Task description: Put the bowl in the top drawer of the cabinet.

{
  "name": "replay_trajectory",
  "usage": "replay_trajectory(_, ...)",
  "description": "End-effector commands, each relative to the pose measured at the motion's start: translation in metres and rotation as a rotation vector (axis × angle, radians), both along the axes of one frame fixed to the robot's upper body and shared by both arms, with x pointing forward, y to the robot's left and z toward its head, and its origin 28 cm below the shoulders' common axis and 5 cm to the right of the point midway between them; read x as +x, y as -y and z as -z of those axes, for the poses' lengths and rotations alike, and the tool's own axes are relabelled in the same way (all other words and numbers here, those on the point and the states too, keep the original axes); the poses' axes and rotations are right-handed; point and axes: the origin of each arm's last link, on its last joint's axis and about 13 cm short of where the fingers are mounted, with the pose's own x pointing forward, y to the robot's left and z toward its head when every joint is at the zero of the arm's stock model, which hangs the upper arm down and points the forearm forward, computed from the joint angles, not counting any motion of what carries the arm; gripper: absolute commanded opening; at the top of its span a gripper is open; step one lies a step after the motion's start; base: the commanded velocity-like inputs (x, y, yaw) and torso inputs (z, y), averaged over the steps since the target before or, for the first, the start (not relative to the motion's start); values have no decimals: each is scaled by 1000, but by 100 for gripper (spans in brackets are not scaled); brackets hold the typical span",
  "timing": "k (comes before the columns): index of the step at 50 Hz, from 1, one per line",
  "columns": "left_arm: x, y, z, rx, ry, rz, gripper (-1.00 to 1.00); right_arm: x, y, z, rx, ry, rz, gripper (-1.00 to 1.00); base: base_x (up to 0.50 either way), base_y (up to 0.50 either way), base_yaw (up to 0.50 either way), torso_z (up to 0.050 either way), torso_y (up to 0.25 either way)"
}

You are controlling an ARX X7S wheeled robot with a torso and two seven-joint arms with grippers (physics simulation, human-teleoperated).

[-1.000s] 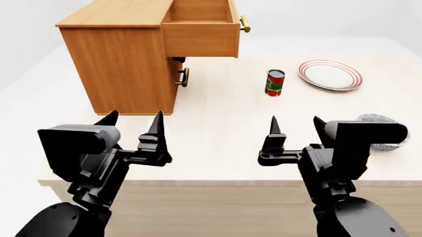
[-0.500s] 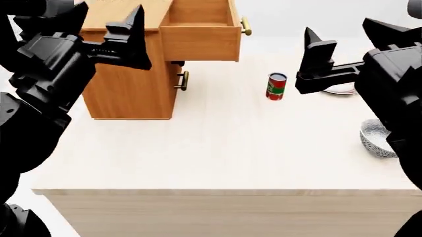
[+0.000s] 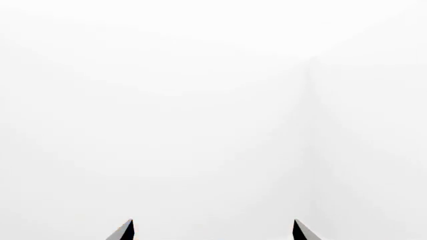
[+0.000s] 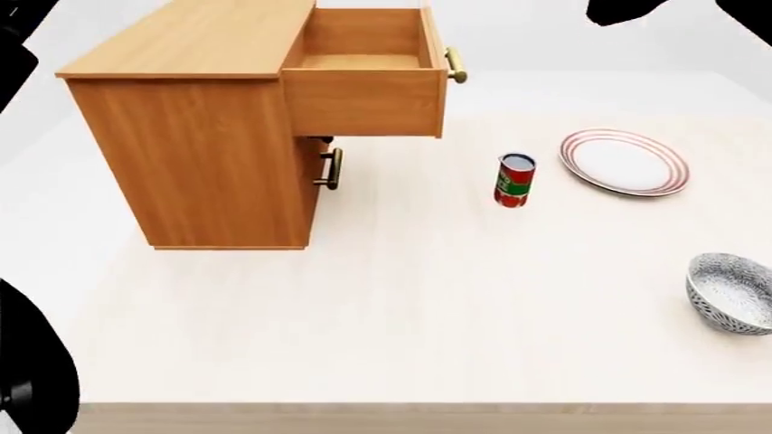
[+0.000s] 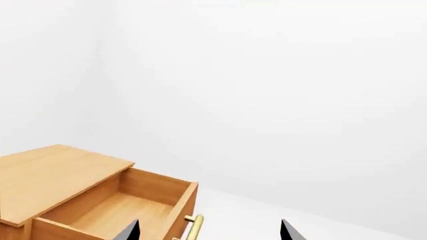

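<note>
The speckled grey-white bowl [image 4: 731,293] sits upright at the table's right edge, with nothing near it. The light-brown cabinet [image 4: 193,154] stands at the back left. Its top drawer [image 4: 365,86] is pulled out and looks empty. In the right wrist view the top drawer [image 5: 113,207] and its brass handle [image 5: 192,226] lie below my right gripper [image 5: 209,231], which is open and holds nothing. My left gripper [image 3: 212,232] is open too and faces only a white wall. In the head view only black arm parts show at the edges.
A red can [image 4: 515,180] stands mid-table, right of the cabinet. Behind it to the right lies a red-ringed white plate [image 4: 624,162]. The lower drawer's brass handle [image 4: 332,167] sticks out under the open drawer. The table's front edge [image 4: 422,411] runs along the bottom.
Both arms have risen up and out of the head view, from in front of the table to the picture's edges. The bowl, earlier half hidden by the right arm, now shows whole.
</note>
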Motion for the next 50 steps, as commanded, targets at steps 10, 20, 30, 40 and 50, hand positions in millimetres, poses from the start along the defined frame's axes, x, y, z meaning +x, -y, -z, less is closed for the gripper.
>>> replay_trajectory(10, -13, 1, -35, 10, 63, 21, 100, 63, 26, -60, -1, 47, 36, 100, 272, 0, 0, 0, 0)
replay_trajectory(20, -25, -1, -46, 10, 82, 19, 100, 73, 30, -68, -1, 41, 67, 100, 273, 0, 0, 0, 0)
replay_trajectory(30, -23, -1, -51, 10, 97, 15, 100, 81, 27, -72, -6, 41, 60, 100, 275, -13, 0, 0, 0)
replay_trajectory(40, -19, -1, -49, 7, 93, 15, 100, 83, 27, -69, -9, 30, 52, 100, 284, -25, 0, 0, 2)
replay_trajectory(50, -21, -1, -50, 4, 94, 18, 100, 73, 33, -67, -6, 15, 67, 100, 286, -23, 0, 0, 0)
